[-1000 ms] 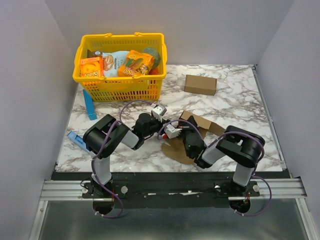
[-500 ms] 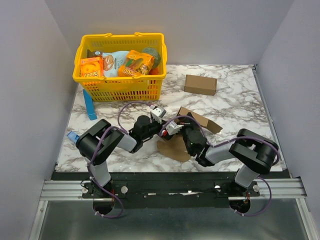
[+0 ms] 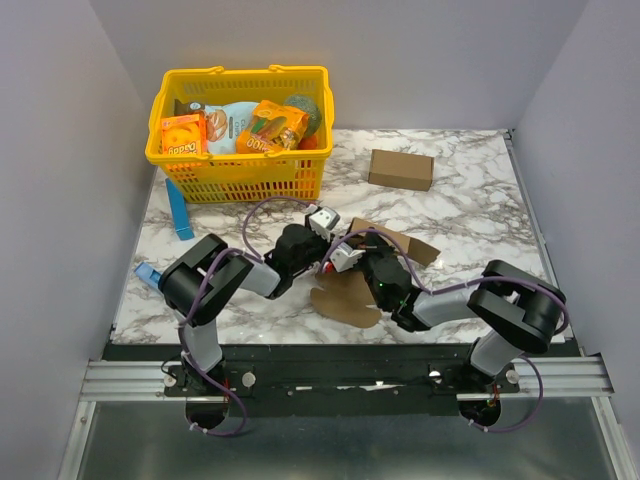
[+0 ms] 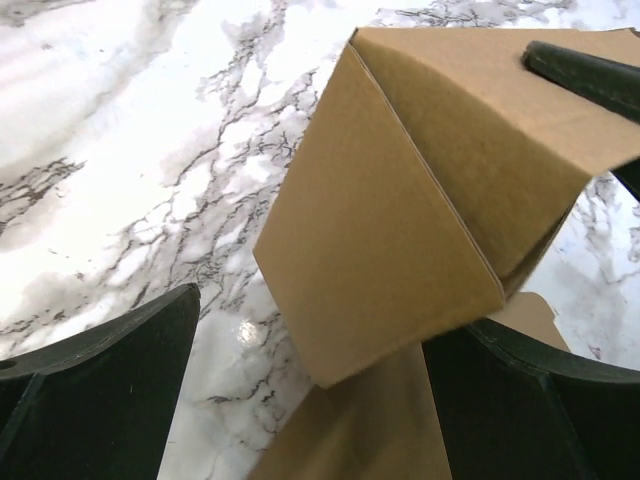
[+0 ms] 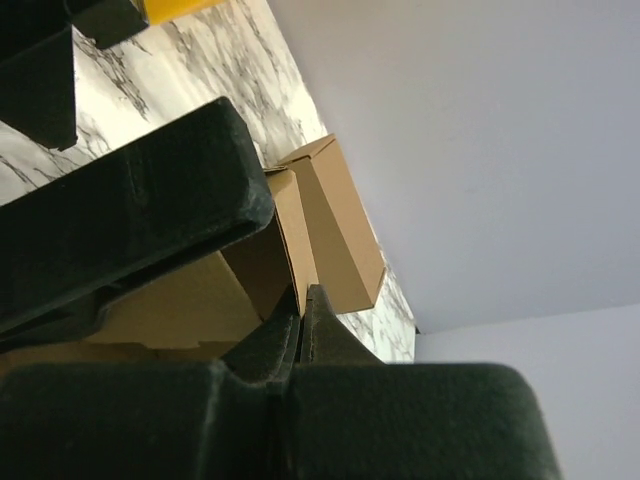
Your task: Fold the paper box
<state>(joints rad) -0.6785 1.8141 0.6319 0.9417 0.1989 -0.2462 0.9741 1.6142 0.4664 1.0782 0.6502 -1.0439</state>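
Observation:
The paper box (image 3: pixel 352 297) is a plain brown die-cut sheet, partly folded, lying on the marble table between the two arms. Its raised panels (image 3: pixel 402 243) stand at the back right. My left gripper (image 3: pixel 326 256) is open. In the left wrist view (image 4: pixel 310 335) its jaws straddle a folded corner of the box (image 4: pixel 400 220) without closing on it. My right gripper (image 3: pixel 377 272) is shut on a thin upright panel edge of the box (image 5: pixel 335 225), pinched at the fingertips (image 5: pixel 318 305). One right finger shows at the panel's top edge in the left wrist view (image 4: pixel 585 75).
A yellow basket (image 3: pixel 240 172) with orange snack boxes stands at the back left. A longer brown carton (image 3: pixel 400 169) lies at the back right. A blue strip (image 3: pixel 179 210) leans by the basket. Another blue item (image 3: pixel 150 274) lies at the left edge.
The right arm has swung its elbow further right while its gripper stayed on the box. The box's flat flap has slid slightly left. The left gripper rose a little.

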